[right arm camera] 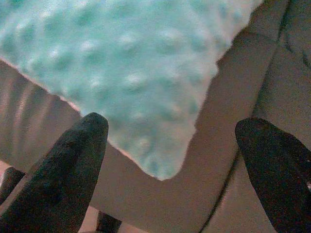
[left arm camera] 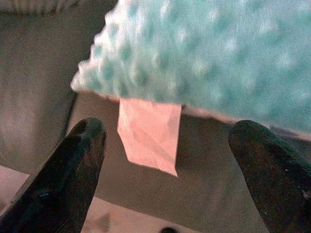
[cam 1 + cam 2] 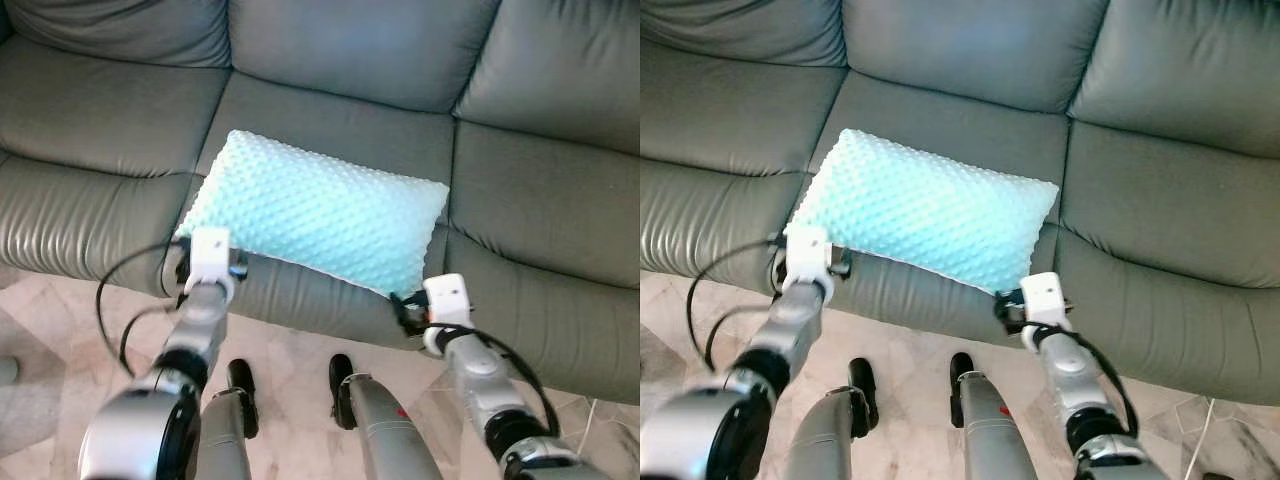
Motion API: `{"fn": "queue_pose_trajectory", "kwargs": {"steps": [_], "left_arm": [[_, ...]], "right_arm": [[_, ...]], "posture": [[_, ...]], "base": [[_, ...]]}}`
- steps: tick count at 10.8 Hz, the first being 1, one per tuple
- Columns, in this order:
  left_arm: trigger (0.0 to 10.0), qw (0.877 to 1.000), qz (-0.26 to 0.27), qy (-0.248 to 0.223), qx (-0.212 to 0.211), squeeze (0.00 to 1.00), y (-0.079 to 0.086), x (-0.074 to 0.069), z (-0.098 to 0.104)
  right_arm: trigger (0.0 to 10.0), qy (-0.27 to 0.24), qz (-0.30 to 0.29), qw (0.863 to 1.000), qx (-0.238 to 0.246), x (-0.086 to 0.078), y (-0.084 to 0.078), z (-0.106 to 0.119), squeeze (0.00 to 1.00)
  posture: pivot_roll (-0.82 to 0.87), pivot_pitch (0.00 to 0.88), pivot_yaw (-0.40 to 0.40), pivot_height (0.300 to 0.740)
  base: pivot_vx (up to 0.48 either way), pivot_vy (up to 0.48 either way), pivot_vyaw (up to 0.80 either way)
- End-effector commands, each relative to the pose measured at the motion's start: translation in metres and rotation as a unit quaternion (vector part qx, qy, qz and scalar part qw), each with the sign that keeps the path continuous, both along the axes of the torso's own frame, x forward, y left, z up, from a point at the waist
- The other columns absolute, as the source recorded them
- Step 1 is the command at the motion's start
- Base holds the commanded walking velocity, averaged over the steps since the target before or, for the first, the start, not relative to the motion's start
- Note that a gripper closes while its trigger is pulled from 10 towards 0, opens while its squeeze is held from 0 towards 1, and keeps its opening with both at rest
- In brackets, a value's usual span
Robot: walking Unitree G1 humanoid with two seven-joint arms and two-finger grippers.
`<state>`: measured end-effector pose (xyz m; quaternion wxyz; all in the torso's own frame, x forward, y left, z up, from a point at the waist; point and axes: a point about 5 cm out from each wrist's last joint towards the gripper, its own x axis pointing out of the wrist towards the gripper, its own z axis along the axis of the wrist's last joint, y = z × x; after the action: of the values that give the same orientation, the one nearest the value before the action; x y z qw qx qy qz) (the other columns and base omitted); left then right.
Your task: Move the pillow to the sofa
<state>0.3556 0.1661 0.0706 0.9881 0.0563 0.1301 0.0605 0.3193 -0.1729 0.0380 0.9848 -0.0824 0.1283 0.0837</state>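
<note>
- Background first: a big grey leather sofa (image 3: 350,120) runs across the whole head view, with a pale marbled tile floor (image 3: 290,370) in front of it.
- Far left on the floor there's a bit of grey rug (image 3: 25,345), cut off by the frame edge.
- The left gripper (image 2: 167,162) sits at the front lip of the middle seat cushion, right at the near-left corner of the pillow. The wrist cam shows its two black fingers (image 2: 63,179) spread well apart with nothing between them, not touching the pillow.
- That same wrist cam picks up something the head views don't: a pale pinkish fabric tag (image 2: 148,136) hanging off the pillow's seam, drooping down over the cushion front.
- The pillow (image 3: 315,210) itself is mint green with a bumpy dotted texture, lying flat on the middle seat cushion, turned at a slight diagonal, with its near edge close to the front of the seat.
- The right gripper (image 1: 172,160) is at the pillow's near-right corner, also by the cushion's front edge. Its fingers (image 1: 65,165) are wide apart too, the corner of the pillow showing in the gap but a bit ahead of them, so no grip.
- Down the bottom middle of the head views you can see the robot's own legs and black feet (image 3: 240,385) on the tiles.
</note>
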Motion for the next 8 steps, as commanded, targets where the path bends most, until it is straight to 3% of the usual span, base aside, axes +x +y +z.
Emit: {"fn": "queue_pose_trajectory", "kwargs": {"steps": [1,3,4,8], "left_arm": [[10.0,1.000,-0.008,0.022,-0.016,0.00,-0.001,-0.011,-0.016],[10.0,0.998,-0.051,0.010,-0.046,0.00,-0.003,-0.018,-0.021],[10.0,0.997,-0.063,0.008,-0.046,0.00,-0.002,-0.019,-0.021],[10.0,0.995,-0.085,0.002,-0.058,0.00,0.004,-0.032,-0.023]], "right_arm": [[10.0,0.034,-0.013,0.999,0.006,-0.012,-0.003,-0.016,0.00],[10.0,0.003,-0.017,0.998,0.063,-0.002,0.013,-0.001,0.00],[10.0,-0.010,-0.031,0.998,0.057,-0.002,0.016,0.004,0.00],[10.0,-0.045,-0.094,0.992,0.069,-0.032,0.030,0.032,0.00]], "posture": [[-0.16,0.464,-0.029,0.740],[-0.15,0.456,-0.025,0.740],[-0.15,0.452,-0.025,0.740],[-0.15,0.429,-0.022,0.740]], "base": [[0.000,0.000,0.00],[0.000,0.000,0.00],[0.000,0.000,0.00],[0.000,0.000,0.00]]}}
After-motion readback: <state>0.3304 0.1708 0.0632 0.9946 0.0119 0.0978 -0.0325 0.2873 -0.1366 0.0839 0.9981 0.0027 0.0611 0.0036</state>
